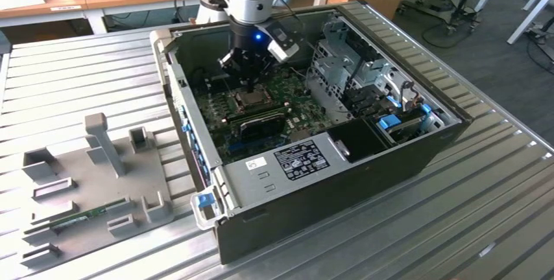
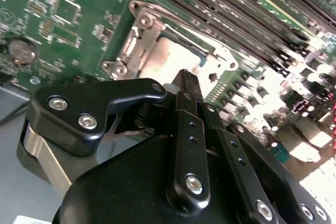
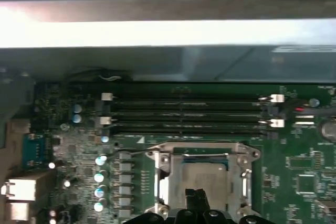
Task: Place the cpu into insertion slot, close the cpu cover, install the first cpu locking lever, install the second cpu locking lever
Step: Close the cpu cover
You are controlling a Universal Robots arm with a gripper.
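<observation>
The gripper (image 1: 251,91) hangs low inside the open case (image 1: 364,176), its fingers (image 2: 185,82) pressed together, tips just above the slot (image 1: 251,102). The cpu (image 3: 181,182) sits in the slot, its pale face showing through the cover (image 3: 164,178), which lies flat over it, beside the memory slots (image 3: 184,114).

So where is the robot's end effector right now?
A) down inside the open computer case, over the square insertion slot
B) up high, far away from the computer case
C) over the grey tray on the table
A: in the exterior view the end effector reaches down into the open computer case, just above the insertion slot.
</observation>
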